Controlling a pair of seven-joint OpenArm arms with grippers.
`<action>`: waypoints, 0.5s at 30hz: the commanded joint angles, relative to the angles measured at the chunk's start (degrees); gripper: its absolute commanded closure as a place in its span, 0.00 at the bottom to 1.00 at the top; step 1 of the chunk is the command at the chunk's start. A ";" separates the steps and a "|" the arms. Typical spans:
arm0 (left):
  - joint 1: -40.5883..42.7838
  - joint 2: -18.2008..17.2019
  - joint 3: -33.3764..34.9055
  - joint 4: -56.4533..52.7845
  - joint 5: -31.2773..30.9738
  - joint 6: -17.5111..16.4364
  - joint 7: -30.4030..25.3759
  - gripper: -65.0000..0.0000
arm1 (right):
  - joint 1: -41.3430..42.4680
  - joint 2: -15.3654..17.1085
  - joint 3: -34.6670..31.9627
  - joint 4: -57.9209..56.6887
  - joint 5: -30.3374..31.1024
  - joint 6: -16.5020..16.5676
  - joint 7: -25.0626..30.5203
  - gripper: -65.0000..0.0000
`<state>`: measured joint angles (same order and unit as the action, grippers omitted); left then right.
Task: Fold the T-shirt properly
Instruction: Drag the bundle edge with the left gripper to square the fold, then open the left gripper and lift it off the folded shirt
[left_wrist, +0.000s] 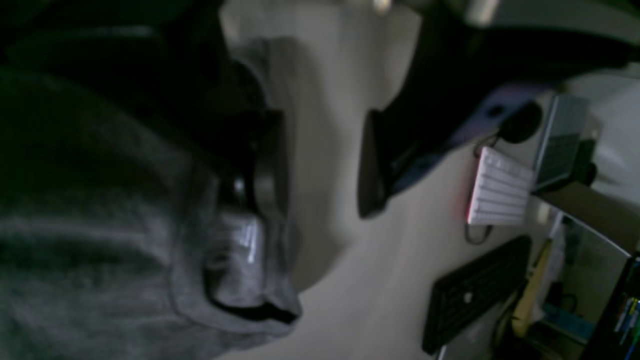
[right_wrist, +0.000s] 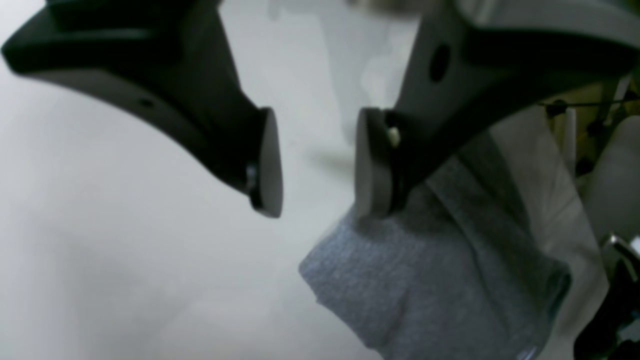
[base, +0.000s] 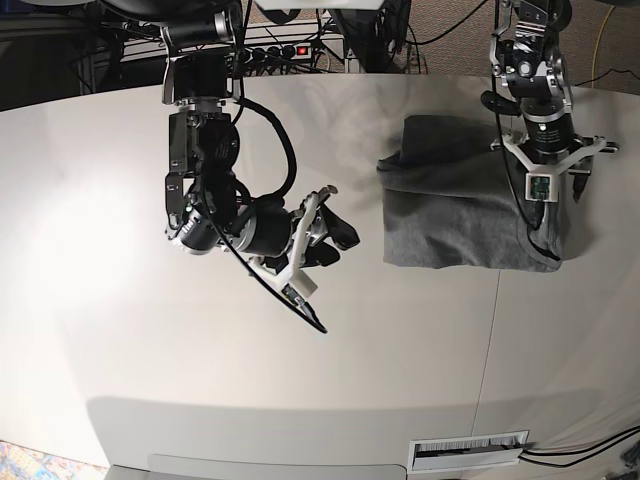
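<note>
The near half of the table (base: 300, 400) is bare. Going back toward the middle, the right gripper (base: 335, 232) hangs over open tabletop with its jaws spread and nothing between them. In its wrist view the pads frame bare surface, and a corner of grey cloth lies just past one pad, off to the side and not in the gap.

Farther back, toward the table's far edge on the robot's left side, lies the T-shirt (base: 460, 205). It is folded into a compact rectangle, a little longer across than from the far edge toward the near edge, with one small bump of cloth poking out at its far corner on the side facing the middle.

The left gripper (left_wrist: 320, 165) stands directly over the shirt's outer edge, so this arm is plainly the nearer of the two. Its wrist view shows the jaws spread, with table between them and a rolled hem of the shirt lying against one finger (left_wrist: 267, 165), not pinched.

Any further fold looks to turn on this: the shirt sits under the left arm, and well apart from the right one.
</note>
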<state>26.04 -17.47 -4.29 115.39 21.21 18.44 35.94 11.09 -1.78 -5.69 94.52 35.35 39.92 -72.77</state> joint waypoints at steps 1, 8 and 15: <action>0.00 -0.46 0.26 1.62 -0.22 0.81 -0.79 0.62 | 1.29 -0.15 0.00 1.01 1.20 0.08 2.23 0.61; 2.40 -0.48 8.81 9.42 -8.44 -2.73 0.04 0.65 | 1.31 -0.15 0.00 1.01 -4.07 0.08 6.01 0.61; 3.02 -0.50 20.44 9.86 -5.92 -23.69 -0.83 0.65 | 1.31 -0.13 0.00 1.01 -4.96 0.08 5.46 0.61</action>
<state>29.02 -17.80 16.56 124.16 15.16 -6.35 36.18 11.09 -1.78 -5.69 94.52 29.32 39.92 -68.53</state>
